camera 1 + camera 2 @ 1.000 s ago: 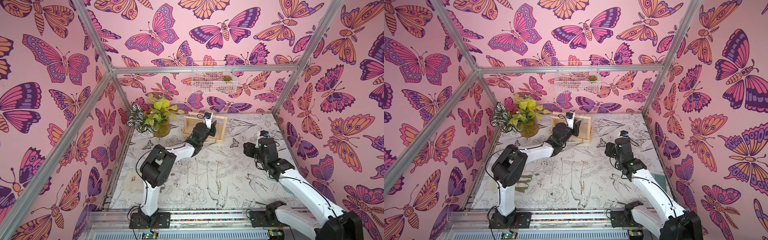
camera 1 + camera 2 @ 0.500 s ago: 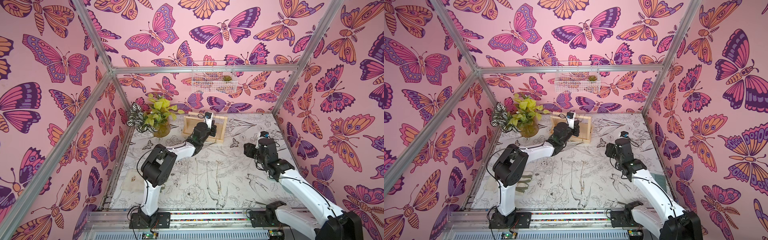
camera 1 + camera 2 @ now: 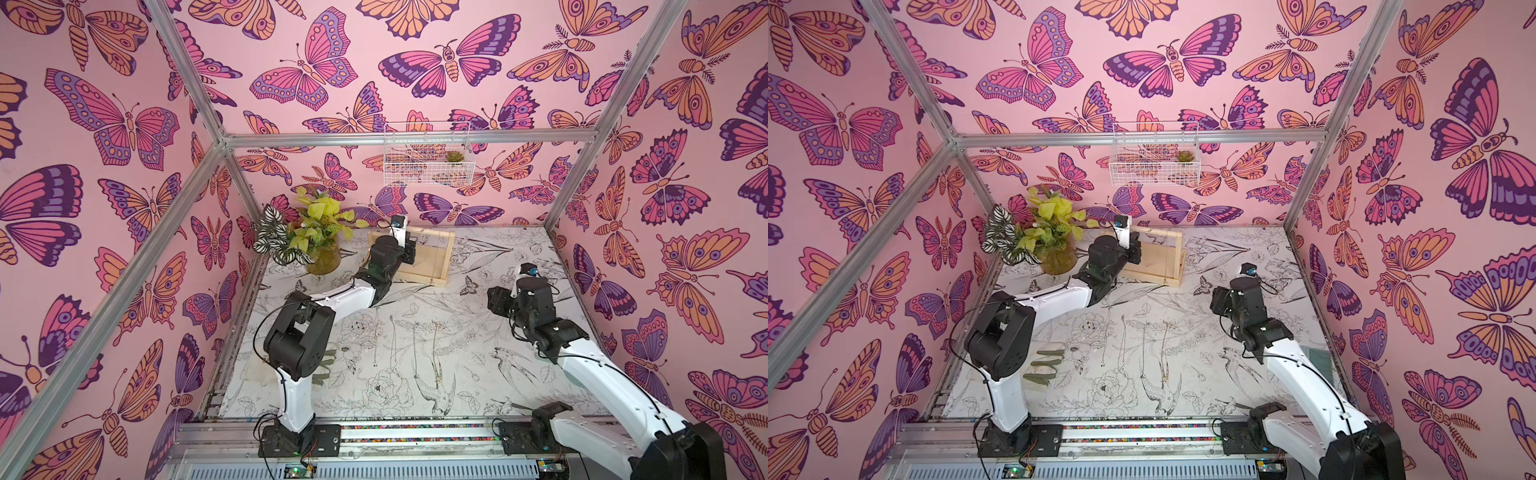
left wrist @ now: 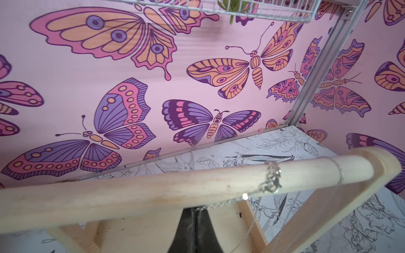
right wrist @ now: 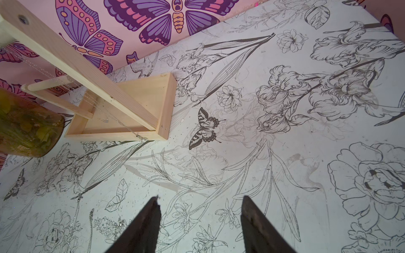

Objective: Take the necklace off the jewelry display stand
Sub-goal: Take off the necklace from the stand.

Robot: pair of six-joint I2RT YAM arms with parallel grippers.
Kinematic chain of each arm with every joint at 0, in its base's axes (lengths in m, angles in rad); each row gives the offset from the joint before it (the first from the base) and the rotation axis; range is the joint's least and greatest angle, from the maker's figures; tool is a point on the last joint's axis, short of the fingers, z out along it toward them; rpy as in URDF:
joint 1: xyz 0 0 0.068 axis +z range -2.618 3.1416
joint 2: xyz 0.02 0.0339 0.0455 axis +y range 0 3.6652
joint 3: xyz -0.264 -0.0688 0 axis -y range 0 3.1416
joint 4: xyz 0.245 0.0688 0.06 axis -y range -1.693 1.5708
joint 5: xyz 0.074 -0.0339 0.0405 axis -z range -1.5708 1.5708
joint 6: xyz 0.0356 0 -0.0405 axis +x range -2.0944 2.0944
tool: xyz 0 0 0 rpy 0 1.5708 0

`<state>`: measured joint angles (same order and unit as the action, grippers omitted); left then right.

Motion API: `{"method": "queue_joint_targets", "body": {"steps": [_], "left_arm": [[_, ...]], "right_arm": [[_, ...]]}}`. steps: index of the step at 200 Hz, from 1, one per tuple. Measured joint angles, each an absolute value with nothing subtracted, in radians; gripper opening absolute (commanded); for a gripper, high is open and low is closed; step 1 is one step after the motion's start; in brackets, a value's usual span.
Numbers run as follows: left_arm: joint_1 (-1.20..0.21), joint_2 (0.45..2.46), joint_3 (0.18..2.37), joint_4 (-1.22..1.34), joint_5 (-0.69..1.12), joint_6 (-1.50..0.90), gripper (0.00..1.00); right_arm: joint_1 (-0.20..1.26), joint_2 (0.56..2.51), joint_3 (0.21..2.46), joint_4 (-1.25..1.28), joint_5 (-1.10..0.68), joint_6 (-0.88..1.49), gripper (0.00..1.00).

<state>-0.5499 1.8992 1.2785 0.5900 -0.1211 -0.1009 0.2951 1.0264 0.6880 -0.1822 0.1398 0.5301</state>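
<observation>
Pincers: left pincer (image 4: 194, 211) tight on necklace (image 4: 270, 180) under crossbar of jewelry display stand (image 4: 153, 192); right pincer (image 5: 201, 199) apart, empty.

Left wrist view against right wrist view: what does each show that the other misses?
Only left wrist: the necklace draped over the crossbar, its chain running into the shut left pincer, and the wire basket above.
Only right wrist: the plant vase and the open right pincer over the table.
Both: the jewelry display stand with thin chains hanging from it, the floral table and the butterfly wall.
</observation>
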Motion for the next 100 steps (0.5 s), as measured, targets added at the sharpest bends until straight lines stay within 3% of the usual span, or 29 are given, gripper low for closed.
{"method": "queue_joint_targets", "body": {"steps": [100], "left_arm": [[-0.470,1.861,1.272,0.520,-0.143,-0.076,0.00]], "right_arm": [[0.295,1.026,0.687,-0.180,0.140,0.530,0.61]]}}
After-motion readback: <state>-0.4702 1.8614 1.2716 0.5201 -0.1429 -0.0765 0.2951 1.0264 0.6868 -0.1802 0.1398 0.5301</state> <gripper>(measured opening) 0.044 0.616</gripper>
